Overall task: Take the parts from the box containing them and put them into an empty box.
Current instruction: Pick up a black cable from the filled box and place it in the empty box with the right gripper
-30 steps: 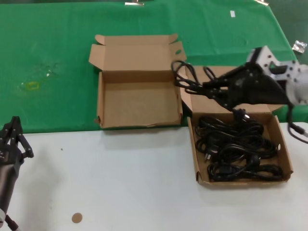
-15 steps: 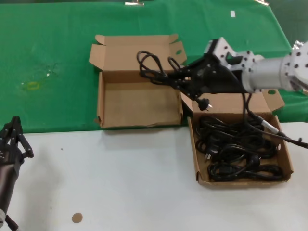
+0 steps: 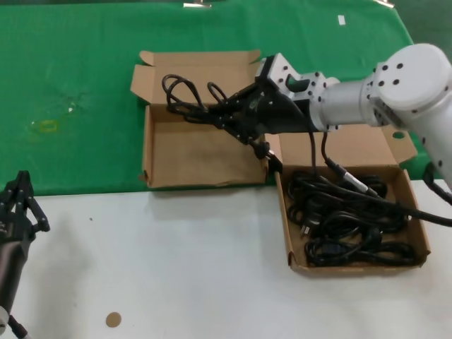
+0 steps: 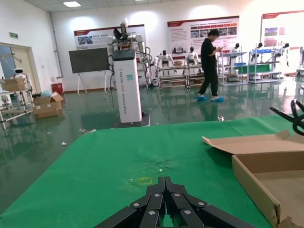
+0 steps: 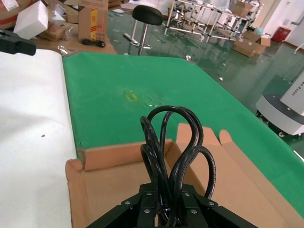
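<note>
My right gripper [image 3: 222, 116] is shut on a black looped power cord [image 3: 187, 99] and holds it above the empty box [image 3: 191, 152], the wider tray at the centre left. The cord's plug [image 3: 272, 159] dangles near that box's right wall. In the right wrist view the cord loops [image 5: 175, 137] stick out past my gripper [image 5: 173, 204] over the empty box [image 5: 109, 156]. Several more black cords [image 3: 346, 219] lie in the squarer box [image 3: 418, 219] at the right. My left gripper [image 3: 25, 194] is parked at the near left, shut and empty; the left wrist view [image 4: 165, 183] shows it too.
The full box straddles the edge between the green cloth [image 3: 70, 85] and the white table [image 3: 176, 261]. My right arm's own cable [image 3: 353, 183] drapes across the full box. A small brown disc [image 3: 113, 320] lies near the front. The empty box's corner [image 4: 266, 180] shows in the left wrist view.
My right gripper has carried the cord leftward from above the full box to above the empty box. The left arm has not moved.
</note>
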You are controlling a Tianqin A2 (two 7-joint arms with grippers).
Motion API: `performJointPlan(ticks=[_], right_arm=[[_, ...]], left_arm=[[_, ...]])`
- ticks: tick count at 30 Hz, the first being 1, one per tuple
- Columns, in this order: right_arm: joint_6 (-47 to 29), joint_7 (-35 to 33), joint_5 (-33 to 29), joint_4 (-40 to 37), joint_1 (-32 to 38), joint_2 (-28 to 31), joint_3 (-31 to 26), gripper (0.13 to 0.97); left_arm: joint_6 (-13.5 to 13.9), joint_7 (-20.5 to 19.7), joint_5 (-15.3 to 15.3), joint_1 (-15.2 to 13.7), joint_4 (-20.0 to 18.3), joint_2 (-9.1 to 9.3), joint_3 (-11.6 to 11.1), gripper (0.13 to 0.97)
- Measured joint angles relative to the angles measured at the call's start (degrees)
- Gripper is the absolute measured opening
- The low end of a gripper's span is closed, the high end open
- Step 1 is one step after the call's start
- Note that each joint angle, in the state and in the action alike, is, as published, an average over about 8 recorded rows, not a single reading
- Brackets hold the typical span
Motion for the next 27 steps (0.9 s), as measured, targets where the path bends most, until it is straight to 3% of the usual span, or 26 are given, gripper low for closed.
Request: performJointPlan(ticks=[14,27], right_arm=[[0.8,-9.5,3.2,-13.2,4.0,-5.0,1.5,0.198],[1.3,-13.0,3.9,-18.0,6.0,-7.3,1.9,0.198]], left_arm=[[0.0,0.0,0.0,0.0,0.0,0.0,0.0,0.152],[0.0,0.0,0.0,0.0,0.0,0.0,0.0,0.152]])
